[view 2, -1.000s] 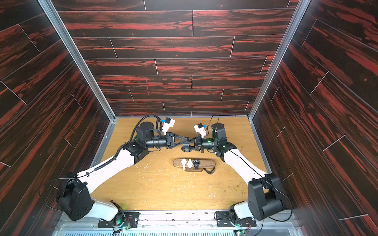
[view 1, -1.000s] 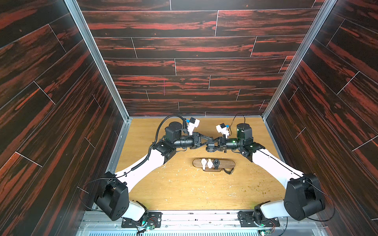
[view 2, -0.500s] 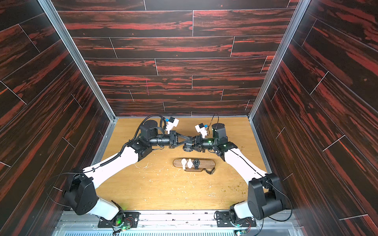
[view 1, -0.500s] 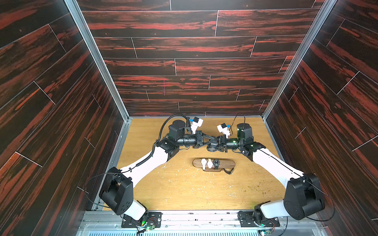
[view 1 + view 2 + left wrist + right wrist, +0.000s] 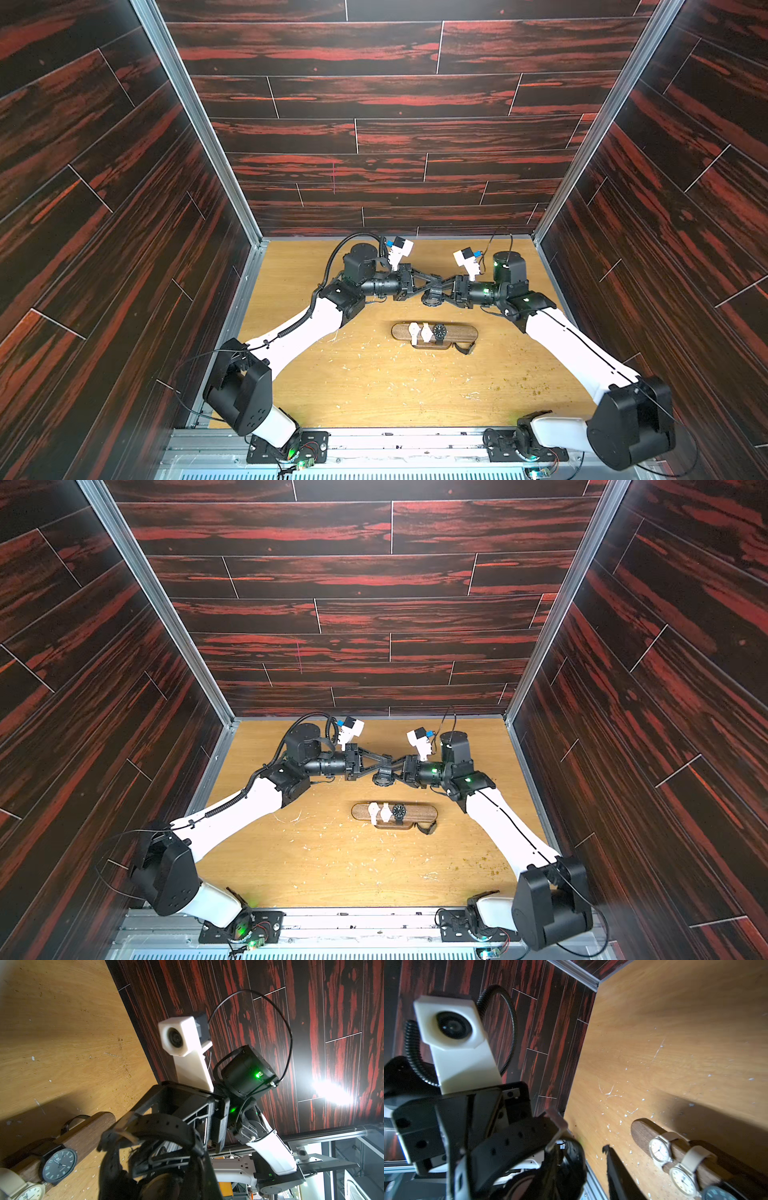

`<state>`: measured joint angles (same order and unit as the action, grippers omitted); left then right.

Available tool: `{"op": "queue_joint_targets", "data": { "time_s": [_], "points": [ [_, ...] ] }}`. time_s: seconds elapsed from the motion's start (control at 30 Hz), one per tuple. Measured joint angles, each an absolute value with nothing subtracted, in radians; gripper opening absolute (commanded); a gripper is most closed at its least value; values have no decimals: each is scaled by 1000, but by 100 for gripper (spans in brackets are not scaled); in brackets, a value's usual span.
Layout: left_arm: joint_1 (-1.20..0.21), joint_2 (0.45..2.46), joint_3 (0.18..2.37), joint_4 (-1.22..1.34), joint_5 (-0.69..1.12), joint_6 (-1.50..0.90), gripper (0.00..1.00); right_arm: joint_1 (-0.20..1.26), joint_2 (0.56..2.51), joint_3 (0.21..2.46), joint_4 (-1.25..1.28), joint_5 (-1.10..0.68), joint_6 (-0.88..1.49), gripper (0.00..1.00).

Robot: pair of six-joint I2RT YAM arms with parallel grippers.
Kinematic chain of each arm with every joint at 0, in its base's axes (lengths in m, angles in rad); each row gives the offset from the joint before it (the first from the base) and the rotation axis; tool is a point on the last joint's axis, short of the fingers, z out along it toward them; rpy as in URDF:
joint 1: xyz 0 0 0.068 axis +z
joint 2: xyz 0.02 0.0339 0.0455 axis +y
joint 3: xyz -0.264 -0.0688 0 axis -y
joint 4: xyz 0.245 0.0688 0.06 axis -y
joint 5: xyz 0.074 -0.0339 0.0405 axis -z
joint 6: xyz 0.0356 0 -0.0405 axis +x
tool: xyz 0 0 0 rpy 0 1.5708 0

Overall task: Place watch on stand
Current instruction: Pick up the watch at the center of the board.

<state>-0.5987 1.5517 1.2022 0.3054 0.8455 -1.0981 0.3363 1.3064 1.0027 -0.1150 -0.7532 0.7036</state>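
My left gripper (image 5: 435, 283) is clamped on the strap of the watch (image 5: 431, 298). The case hangs below the jaws at the centre of both top views, off the table and just above the stand (image 5: 462, 333) in the frame. My right gripper (image 5: 439, 286) meets it tip to tip with its jaws parted, and I judge it bears no load.

The risk is that I hold by one thin pinch on a limp strap, so the watch can swing, twist or slip out as I move. The strap may also catch a right finger if that arm backs away. On the stand, three watches (image 5: 427, 331) crowd the middle and only the ends are bare, so a careless approach could knock them.

Both arms reach in from the lower corners of the frame, slanting toward the centre. The wrists are bent so the grippers point straight at each other.
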Motion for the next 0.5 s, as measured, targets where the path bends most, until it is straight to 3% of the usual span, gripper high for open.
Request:
{"op": "queue_joint_targets", "data": {
  "time_s": [0.5],
  "points": [
    [-596,1570,1226,335,826,-1140,0,332,1109,886,-192,-637,554,40]
  ]
}}
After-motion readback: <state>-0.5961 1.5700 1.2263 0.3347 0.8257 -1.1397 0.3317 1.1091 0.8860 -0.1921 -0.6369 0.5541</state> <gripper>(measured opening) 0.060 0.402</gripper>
